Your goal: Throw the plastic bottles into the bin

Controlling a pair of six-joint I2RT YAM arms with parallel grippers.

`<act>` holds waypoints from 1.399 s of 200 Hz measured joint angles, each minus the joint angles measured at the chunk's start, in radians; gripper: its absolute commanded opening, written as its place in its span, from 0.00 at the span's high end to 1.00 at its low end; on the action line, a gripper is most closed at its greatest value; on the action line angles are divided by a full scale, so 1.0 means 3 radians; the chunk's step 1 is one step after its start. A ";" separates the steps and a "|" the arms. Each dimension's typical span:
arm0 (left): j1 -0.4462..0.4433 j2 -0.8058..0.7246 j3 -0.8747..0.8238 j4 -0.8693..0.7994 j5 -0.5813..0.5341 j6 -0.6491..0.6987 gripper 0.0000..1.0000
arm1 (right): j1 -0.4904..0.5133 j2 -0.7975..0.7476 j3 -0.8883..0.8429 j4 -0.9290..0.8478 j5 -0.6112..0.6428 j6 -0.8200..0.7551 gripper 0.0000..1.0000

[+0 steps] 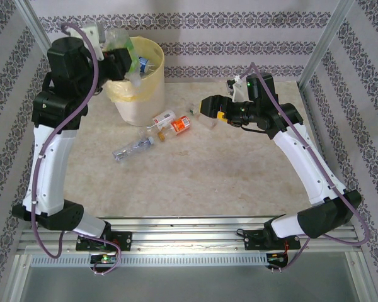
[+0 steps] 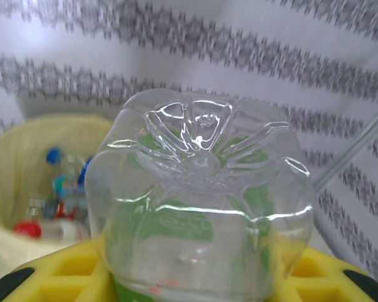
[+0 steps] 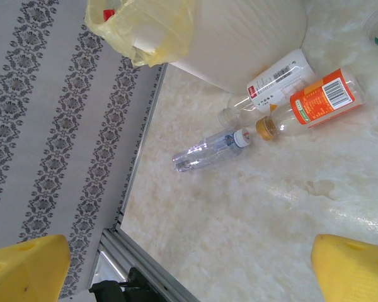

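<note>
The clear bottle (image 2: 201,207) is showing glossy transparent plastic, its moulded base catching bright highlights. The finger pads (image 2: 63,277) beneath it are looking like matt yellow plastic. The bin (image 1: 135,110) is showing a matt cream wall, its yellow bag (image 3: 151,31) looking thin, crinkled and translucent. The table (image 1: 227,182) is wearing a smooth, faintly shiny marbled finish; the rail (image 1: 195,228) is gleaming as ribbed bare metal.

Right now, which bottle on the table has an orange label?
The orange-labelled bottle with the gold cap, lying beside the white-labelled bottle; the clear bottle has a white cap.
</note>
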State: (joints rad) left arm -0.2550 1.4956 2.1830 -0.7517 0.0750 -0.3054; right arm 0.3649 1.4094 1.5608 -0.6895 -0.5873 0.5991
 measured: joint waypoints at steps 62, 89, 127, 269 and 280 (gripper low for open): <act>0.0000 0.0072 0.0181 0.1423 -0.0257 0.0533 0.73 | -0.0080 0.0051 0.0001 0.0001 -0.0031 -0.0001 0.02; 0.0000 0.0064 0.0181 0.1878 -0.0318 0.0724 0.74 | -0.0109 0.0191 0.0037 0.0005 -0.0061 -0.0001 0.02; 0.0024 0.0114 0.0089 0.2115 -0.0351 0.0820 0.74 | -0.0121 0.0439 0.0214 0.0010 -0.0120 -0.0006 0.02; 0.0551 0.0641 -0.0627 0.1090 0.0357 -0.0020 0.00 | -0.0251 0.1719 0.0799 -0.0801 0.0788 -0.1076 0.02; 0.0547 0.0540 -0.0487 0.1033 0.0427 -0.0048 0.00 | -0.0251 0.1804 0.0863 -0.0852 0.0890 -0.1204 0.02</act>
State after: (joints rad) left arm -0.0910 1.6577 2.0369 -0.4419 0.2031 -0.3199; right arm 0.2897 1.9507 1.8198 -0.9451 -0.3202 0.2379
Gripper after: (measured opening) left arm 0.998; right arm 0.978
